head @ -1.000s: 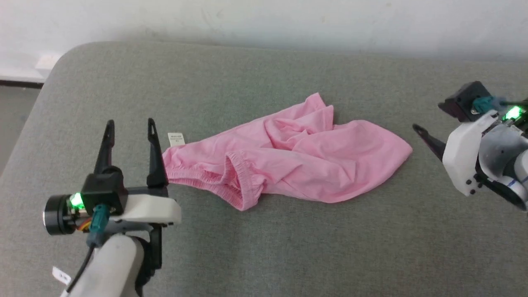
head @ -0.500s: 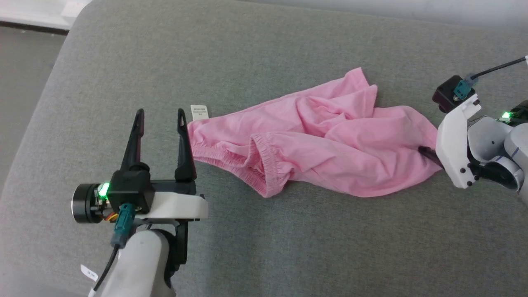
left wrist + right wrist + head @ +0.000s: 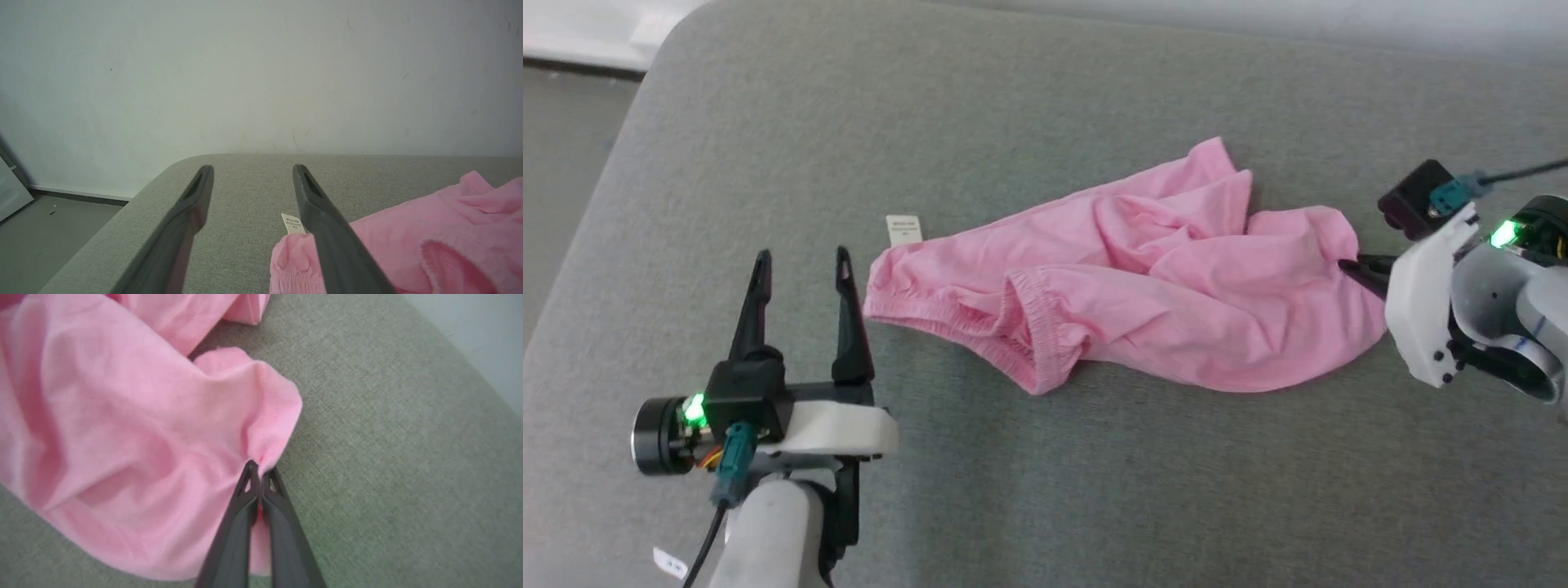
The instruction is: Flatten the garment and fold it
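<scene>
Right now the garment point(image 3: 1143, 294) is lying crumpled across the middle of the grey cloth-covered surface point(image 3: 1045, 490). Its gathered elastic band point(image 3: 1029, 339) is bunching along the edge nearer the robot, and its small white label point(image 3: 903, 229) is sticking out flat at the robot's left end. The right gripper point(image 3: 256, 468) is reaching in from the right side, its two dark fingers pressing together on a pinch of the garment's right edge. The cloth is puckering into folds at the fingertips, and a sliver of pink is showing between the fingers lower down. The left gripper point(image 3: 802, 255) is hovering just beside the garment's left end, its fingers standing well apart with nothing between them and pointing toward the pale wall point(image 3: 261, 73). Its right finger is sitting close to the ruffled corner, and from where I'm standing I can't tell whether it is touching the cloth.
</scene>
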`<state>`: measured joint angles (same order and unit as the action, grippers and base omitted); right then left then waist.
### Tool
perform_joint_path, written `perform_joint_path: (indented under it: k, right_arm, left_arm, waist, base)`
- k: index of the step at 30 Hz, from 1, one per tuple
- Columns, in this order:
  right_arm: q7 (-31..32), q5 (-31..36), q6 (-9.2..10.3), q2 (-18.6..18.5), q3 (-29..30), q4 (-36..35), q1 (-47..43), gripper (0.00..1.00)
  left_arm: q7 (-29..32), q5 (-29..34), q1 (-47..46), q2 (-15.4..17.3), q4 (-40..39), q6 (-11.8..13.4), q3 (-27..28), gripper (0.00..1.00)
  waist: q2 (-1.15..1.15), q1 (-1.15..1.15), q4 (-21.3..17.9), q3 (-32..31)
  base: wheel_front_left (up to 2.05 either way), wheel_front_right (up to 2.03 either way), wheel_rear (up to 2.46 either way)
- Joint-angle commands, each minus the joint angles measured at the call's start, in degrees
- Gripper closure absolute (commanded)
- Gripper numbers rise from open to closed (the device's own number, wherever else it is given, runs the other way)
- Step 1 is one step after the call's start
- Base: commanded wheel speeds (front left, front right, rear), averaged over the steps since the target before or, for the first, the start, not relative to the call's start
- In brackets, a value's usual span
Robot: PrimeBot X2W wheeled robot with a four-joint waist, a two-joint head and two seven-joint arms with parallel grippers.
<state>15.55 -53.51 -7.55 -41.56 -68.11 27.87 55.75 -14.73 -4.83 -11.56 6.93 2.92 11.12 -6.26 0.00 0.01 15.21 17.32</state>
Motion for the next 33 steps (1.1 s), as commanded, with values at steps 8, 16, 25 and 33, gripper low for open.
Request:
perform_joint_path:
  k: [8, 16, 25, 33]
  right_arm:
    - [-8.85, -1.00, 0.06, -12.64, 1.29, -13.90, -6.33, 1.00]
    - [-12.11, -5.03, 0.06, -21.37, 7.04, -18.42, -26.17, 1.00]
    - [-12.62, -7.52, 0.06, -15.39, 10.42, -11.81, -46.92, 1.00]
    - [-15.50, -3.77, 0.06, -13.53, 21.44, -11.54, -47.85, 0.00]
  left_arm:
    - [-0.27, 1.74, 4.43, -0.19, 0.30, -1.14, 2.72, 0.00]
    - [-0.27, 2.62, 6.76, -0.31, -0.10, -1.67, 3.95, 0.00]
    - [-0.27, 3.41, 7.52, -0.35, -0.28, -2.51, 4.01, 0.00]
    - [-0.27, 4.05, 8.32, -0.17, 0.08, -2.79, 3.68, 0.00]
  waist:
    - [0.00, -0.01, -11.35, -8.94]
    - [0.00, -0.01, -15.51, -10.69]
    - [0.00, -0.01, -16.05, -11.01]
    - [0.00, -0.01, -15.37, -12.47]
  base:
    - [0.00, 0.00, 0.00]
    - [0.00, 0.00, 0.00]
    - [0.00, 0.00, 0.00]
    - [0.00, 0.00, 0.00]
